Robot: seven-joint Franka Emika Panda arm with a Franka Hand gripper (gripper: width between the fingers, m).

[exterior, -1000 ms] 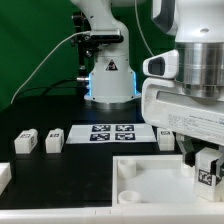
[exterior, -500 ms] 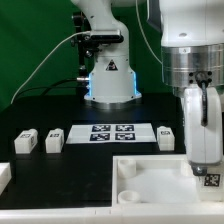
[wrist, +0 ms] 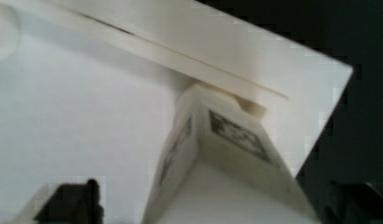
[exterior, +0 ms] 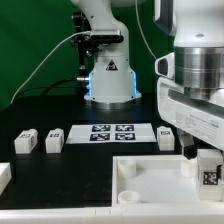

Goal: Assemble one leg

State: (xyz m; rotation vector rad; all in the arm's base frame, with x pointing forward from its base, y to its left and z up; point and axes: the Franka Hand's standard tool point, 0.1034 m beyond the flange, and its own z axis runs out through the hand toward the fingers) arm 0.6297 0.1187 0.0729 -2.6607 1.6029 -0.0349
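Note:
A leg (exterior: 208,176), a small white block with a square tag facing the camera, stands upright on the right end of the large flat white panel (exterior: 155,178). My gripper (exterior: 204,160) hangs over it, and its dark fingers (exterior: 189,152) straddle the leg with a gap. In the wrist view the leg (wrist: 232,150) rises between the two fingertips (wrist: 72,200). It touches neither one, so the jaws are open. The panel (wrist: 81,110) fills the background there.
Three more legs lie on the black table: two on the exterior view's left (exterior: 27,141) (exterior: 55,140) and one on the right (exterior: 167,135). The marker board (exterior: 110,133) lies between them. The panel has round sockets (exterior: 127,170). The arm's base (exterior: 108,78) stands behind.
The gripper turned about a quarter turn with the leg and then turned back to nearly the same pose. The leg's tag shifted as the leg turned.

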